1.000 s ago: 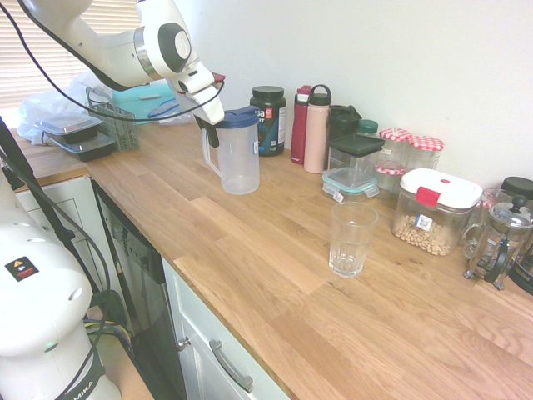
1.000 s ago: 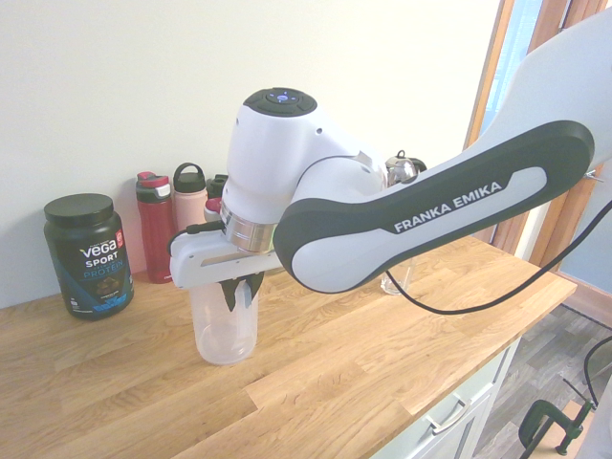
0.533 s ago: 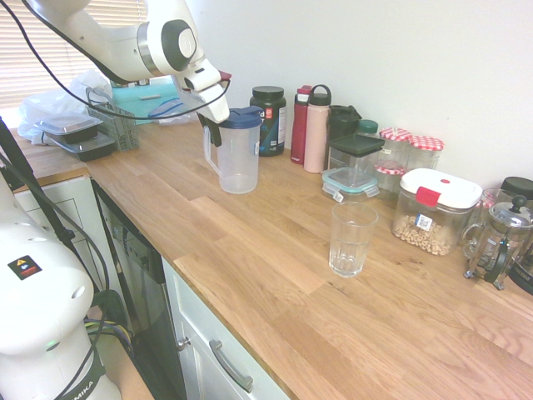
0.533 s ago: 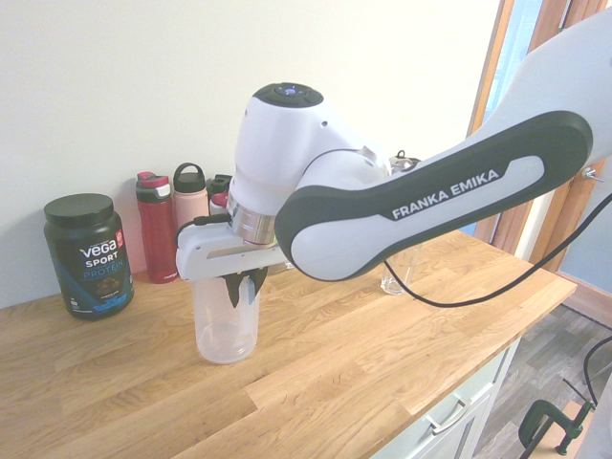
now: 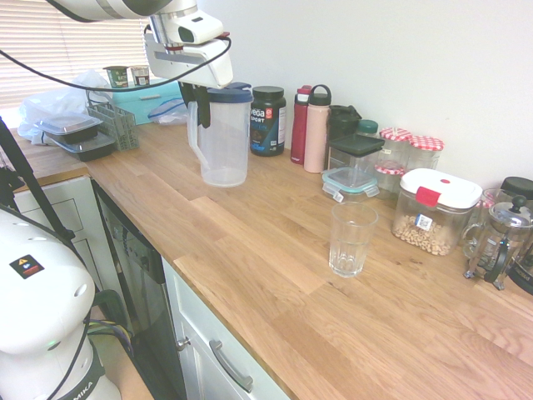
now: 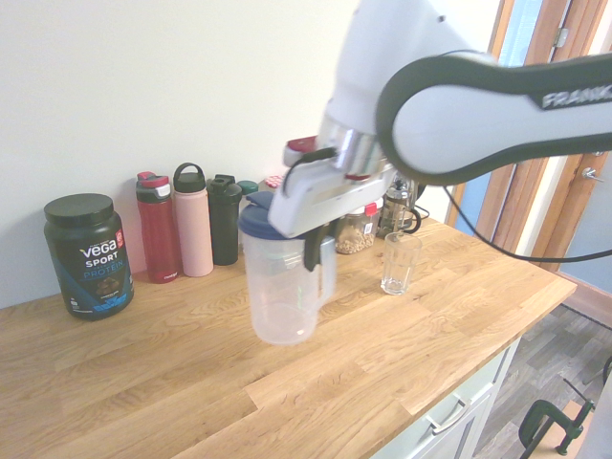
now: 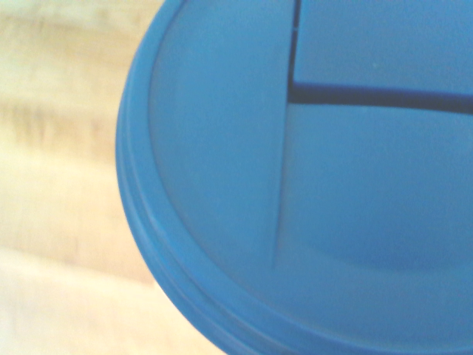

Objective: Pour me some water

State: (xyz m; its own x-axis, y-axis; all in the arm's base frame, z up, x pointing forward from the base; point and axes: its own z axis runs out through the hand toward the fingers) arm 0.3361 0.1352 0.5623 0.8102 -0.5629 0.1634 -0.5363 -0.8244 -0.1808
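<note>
Gripper (image 6: 316,251) clenched on handle of clear plastic pitcher (image 5: 223,142), blue round lid (image 7: 310,170), raised above grained oak counter (image 5: 275,250); ribbed glass (image 5: 351,239) apart.

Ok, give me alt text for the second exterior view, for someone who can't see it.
A white robot arm's gripper holds a clear plastic pitcher with a blue lid by its handle, lifted just above a wooden counter. An empty drinking glass stands further along the counter, and a black protein tub and three bottles line the wall.
</note>
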